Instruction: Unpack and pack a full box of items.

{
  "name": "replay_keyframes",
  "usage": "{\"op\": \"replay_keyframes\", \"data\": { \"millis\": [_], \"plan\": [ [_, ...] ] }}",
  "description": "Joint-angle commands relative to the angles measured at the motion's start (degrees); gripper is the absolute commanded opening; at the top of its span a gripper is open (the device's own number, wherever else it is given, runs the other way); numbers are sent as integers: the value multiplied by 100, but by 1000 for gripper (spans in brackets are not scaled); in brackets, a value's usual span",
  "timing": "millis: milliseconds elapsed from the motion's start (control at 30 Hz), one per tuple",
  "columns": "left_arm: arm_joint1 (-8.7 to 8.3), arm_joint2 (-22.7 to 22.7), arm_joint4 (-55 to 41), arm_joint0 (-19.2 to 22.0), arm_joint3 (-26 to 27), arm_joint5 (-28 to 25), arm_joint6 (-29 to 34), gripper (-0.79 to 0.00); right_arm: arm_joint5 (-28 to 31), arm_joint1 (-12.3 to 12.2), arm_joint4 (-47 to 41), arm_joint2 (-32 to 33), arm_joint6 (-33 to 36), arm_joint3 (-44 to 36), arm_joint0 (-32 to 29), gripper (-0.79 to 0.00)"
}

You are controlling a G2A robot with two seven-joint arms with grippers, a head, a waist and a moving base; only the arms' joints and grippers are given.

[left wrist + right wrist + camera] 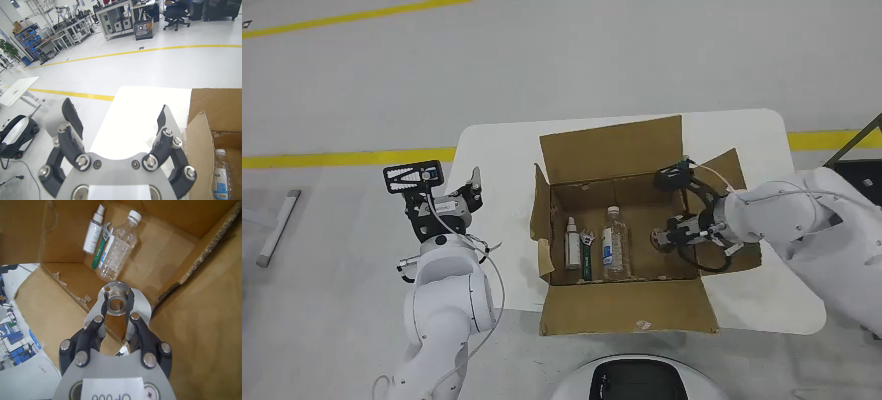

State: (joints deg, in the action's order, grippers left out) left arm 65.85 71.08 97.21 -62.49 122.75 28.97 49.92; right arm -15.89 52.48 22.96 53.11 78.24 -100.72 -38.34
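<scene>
Box [627, 308]: I see it on the table [767, 295].
Inside: spray bottle [572, 243], wrench [587, 256], water bottle [614, 245], side by side left to right.
Flange [114, 288]: in my right end effector [117, 300], right of the water bottle.

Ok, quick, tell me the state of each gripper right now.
Left gripper: open, holding nothing.
Right gripper: shut on a metal flange, over the open box.

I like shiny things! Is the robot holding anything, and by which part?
The right gripper pinches a shiny metal flange by its round collar, over the open box. The left gripper is open and empty.
</scene>
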Motion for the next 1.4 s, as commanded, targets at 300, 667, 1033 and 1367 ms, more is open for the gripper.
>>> {"op": "replay_keyframes", "data": {
  "millis": [300,667,1033,1367],
  "plan": [
    [0,0,0,0,0,0,0,0,-68,725,501,-1836,-20,1297,1323,-785],
    [0,0,0,0,0,0,0,0,-28,1131,1186,-2555,-284,1852,1519,-785],
    [0,0,0,0,0,0,0,0,175,1280,1488,-2597,-555,2033,1389,-668],
    [0,0,0,0,0,0,0,0,256,1380,1621,-2509,-504,2163,1335,-548]
  ]
}}
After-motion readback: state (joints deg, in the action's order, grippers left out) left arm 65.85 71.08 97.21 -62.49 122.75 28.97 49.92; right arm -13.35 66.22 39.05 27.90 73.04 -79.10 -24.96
